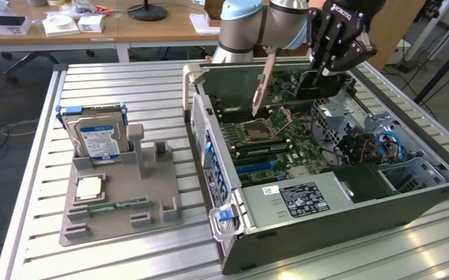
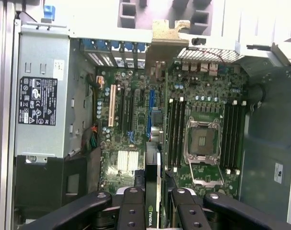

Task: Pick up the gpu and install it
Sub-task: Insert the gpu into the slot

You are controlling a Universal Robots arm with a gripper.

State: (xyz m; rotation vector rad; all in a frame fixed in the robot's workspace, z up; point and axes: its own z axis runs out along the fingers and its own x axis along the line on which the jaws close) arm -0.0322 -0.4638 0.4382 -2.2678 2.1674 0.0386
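The gpu (image 1: 319, 85) is a thin black card with a pale metal bracket (image 1: 263, 81) along one end. It hangs edge-down above the open computer case (image 1: 208, 116), over the motherboard (image 1: 275, 146). My gripper (image 1: 330, 69) is shut on the card's upper edge. In the wrist view the gpu (image 2: 153, 184) shows edge-on between the two black fingers (image 2: 132, 208), with the gripper (image 2: 156, 207) clamped around it. The bracket (image 2: 165, 37) reaches toward the case's rear wall. Below the card lie the motherboard's expansion slots (image 2: 128, 112) and the CPU socket (image 2: 202, 141).
A grey fixture (image 1: 158, 195) on the slatted table at the exterior view's left holds a silver hard drive (image 1: 96, 137), a green memory stick (image 1: 115, 205) and a chip (image 1: 89, 186). The case's power supply (image 1: 302, 198) and blue cables (image 1: 384, 146) sit inside the case.
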